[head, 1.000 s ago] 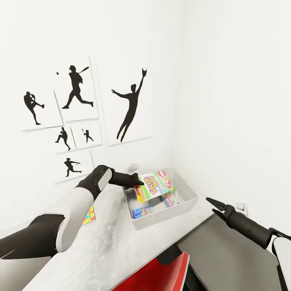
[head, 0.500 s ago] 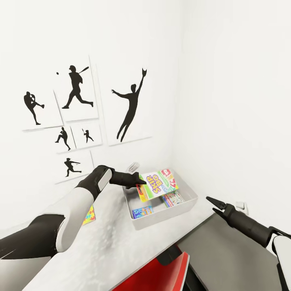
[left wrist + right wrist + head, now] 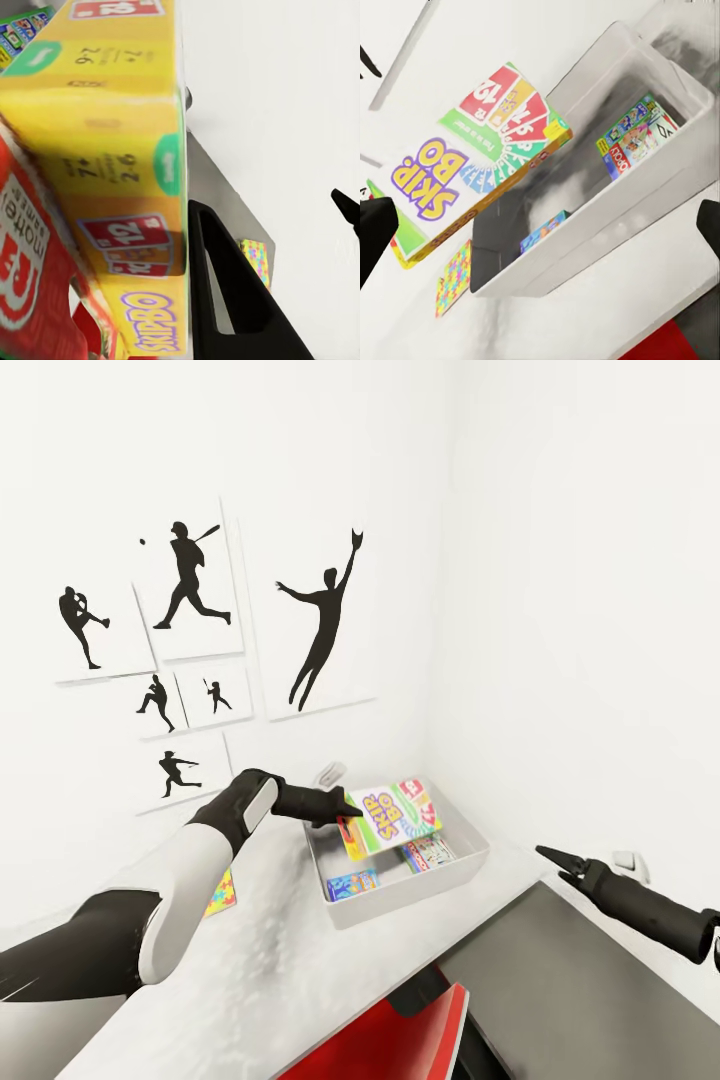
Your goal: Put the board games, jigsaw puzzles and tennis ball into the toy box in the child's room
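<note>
**Toy count right now**

Three board games: the Skip-Bo one (image 3: pixel 388 816) tilted over the toy box (image 3: pixel 400 900), two more (image 3: pixel 430 851) (image 3: pixel 352 884) inside the box. One jigsaw puzzle (image 3: pixel 222 893) on the desk beside the box. Six baseball silhouettes (image 3: pixel 190 575) on the wall.

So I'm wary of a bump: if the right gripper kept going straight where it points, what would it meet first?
Probably the toy box: the right wrist view looks along the fingers at its near wall. The right gripper is off the table's edge, so depth is uncertain.

Occlusions and crops
Left arm hides most of jigsaw puzzle (image 3: pixel 222 893); Skip-Bo box (image 3: pixel 385 816) covers toy box (image 3: pixel 420 891) far-left; red chair (image 3: pixel 400 1040) cropped.
</note>
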Robot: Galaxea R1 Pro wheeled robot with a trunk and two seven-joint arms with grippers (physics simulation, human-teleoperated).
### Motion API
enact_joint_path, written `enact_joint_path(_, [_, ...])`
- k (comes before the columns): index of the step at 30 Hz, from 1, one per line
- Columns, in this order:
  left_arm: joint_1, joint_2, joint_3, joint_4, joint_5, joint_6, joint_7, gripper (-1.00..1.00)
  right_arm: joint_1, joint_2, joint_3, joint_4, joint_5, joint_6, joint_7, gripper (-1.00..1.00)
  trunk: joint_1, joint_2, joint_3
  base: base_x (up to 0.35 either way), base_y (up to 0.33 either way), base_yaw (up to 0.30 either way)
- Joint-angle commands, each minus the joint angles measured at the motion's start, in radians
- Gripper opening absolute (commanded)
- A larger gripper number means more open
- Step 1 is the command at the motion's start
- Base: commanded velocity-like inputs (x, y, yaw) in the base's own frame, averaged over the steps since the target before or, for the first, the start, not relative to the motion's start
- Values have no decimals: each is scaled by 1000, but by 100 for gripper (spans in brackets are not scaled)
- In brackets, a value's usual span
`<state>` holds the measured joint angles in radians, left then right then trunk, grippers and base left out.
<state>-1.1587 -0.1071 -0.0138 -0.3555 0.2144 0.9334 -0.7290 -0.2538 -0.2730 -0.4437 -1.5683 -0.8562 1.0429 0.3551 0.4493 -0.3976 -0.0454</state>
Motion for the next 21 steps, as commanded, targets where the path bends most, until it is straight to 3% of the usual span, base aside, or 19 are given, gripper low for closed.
enact_joint_path(1, [-1, 1, -4, 0, 8, 7, 2, -100, -22, -2, 4, 3, 10, 4, -9, 100, 1, -2, -2, 0, 0, 0])
enact_joint_path(4, [-1, 1, -6, 0, 9, 8, 1, -100, -126, -4, 38, 51, 11, 4, -115, 100, 1, -2, -2, 0, 0, 0])
enact_joint_path(7, [-1, 0, -6, 0, 9, 9, 2, -100, -279, -4, 120, 186, 9, 4, -257, 100, 1, -2, -3, 0, 0, 0])
enact_joint_path(8, [-1, -1, -6, 0, 9, 10, 2, -100, -310, -4, 132, 220, 9, 4, -275, 100, 1, -2, -4, 0, 0, 0])
enact_joint_path(11, [-1, -5, -6, 0, 9, 11, 2, -100, -480, -5, 186, 466, 12, 4, -336, 100, 1, -2, -8, 0, 0, 0])
enact_joint_path(15, [-1, -7, -6, 0, 10, 11, 1, -100, -559, -6, 265, 620, 14, 4, -355, 100, 1, -2, -11, 0, 0, 0])
enact_joint_path(21, [-1, -7, -6, 0, 10, 12, 0, -100, -574, -7, 300, 657, 14, 4, -359, 100, 1, -2, -13, 0, 0, 0])
